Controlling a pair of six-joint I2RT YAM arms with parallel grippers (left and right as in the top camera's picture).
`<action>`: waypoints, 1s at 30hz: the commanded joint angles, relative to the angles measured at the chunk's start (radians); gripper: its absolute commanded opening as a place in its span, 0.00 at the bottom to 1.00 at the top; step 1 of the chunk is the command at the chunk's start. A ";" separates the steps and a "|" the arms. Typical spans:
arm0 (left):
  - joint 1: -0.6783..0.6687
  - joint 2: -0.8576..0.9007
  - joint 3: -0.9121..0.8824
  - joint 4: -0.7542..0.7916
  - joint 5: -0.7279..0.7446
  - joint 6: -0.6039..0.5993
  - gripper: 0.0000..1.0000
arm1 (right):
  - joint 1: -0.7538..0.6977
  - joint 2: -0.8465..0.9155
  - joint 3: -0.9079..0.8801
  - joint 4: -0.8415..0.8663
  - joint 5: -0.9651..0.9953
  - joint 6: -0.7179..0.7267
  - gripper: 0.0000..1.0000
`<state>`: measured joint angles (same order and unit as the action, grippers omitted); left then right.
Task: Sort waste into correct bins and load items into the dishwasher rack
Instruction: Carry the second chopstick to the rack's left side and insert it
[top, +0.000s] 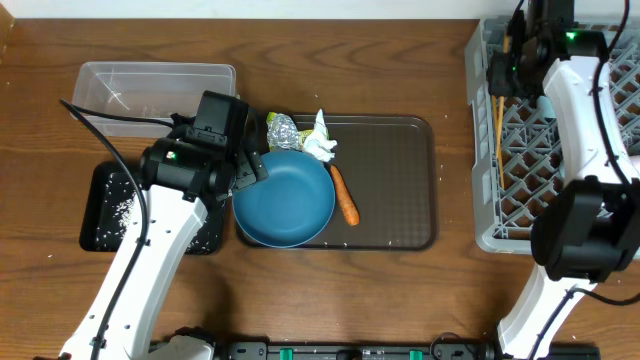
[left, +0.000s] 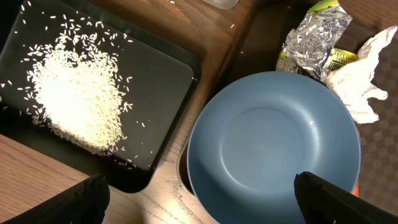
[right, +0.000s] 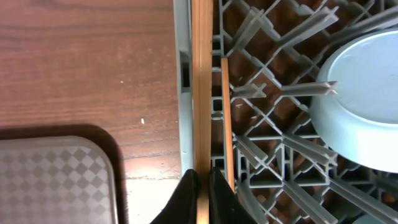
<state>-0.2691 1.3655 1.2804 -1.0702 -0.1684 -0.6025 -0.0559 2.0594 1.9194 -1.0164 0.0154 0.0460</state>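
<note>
Right wrist view: the right gripper (right: 202, 180) pinches a thin wooden chopstick (right: 202, 87) lying along the grey plastic lattice rack's (right: 280, 155) edge. The left gripper (left: 202, 183), fingers spread wide, hovers over the round dark blue plate (left: 273, 143). The crumpled yellow-green wrapper's (left: 341, 57) print is too blurred to read.

A robot lab staged as a kitchen was indicated: a wood-grain bench (top: 400, 290) was shared by white robot arms (top: 150, 250) and a grey dishwasher rack (top: 515, 160) at right.

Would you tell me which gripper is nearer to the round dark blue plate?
Left. The left gripper hangs above the dark blue plate; the right gripper is far off over the grey plastic rack.
</note>
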 joint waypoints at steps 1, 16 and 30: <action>0.004 -0.002 0.005 -0.003 -0.020 0.003 0.98 | -0.003 -0.002 -0.005 0.003 0.016 -0.011 0.26; 0.004 -0.002 0.005 -0.003 -0.020 0.003 0.98 | 0.025 -0.094 -0.003 -0.114 -0.146 0.083 0.83; 0.004 -0.002 0.006 -0.003 -0.020 0.003 0.98 | 0.138 -0.272 -0.003 -0.241 0.022 0.194 0.99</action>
<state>-0.2691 1.3651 1.2804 -1.0702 -0.1684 -0.6025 0.0845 1.7653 1.9160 -1.2606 -0.1387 0.1997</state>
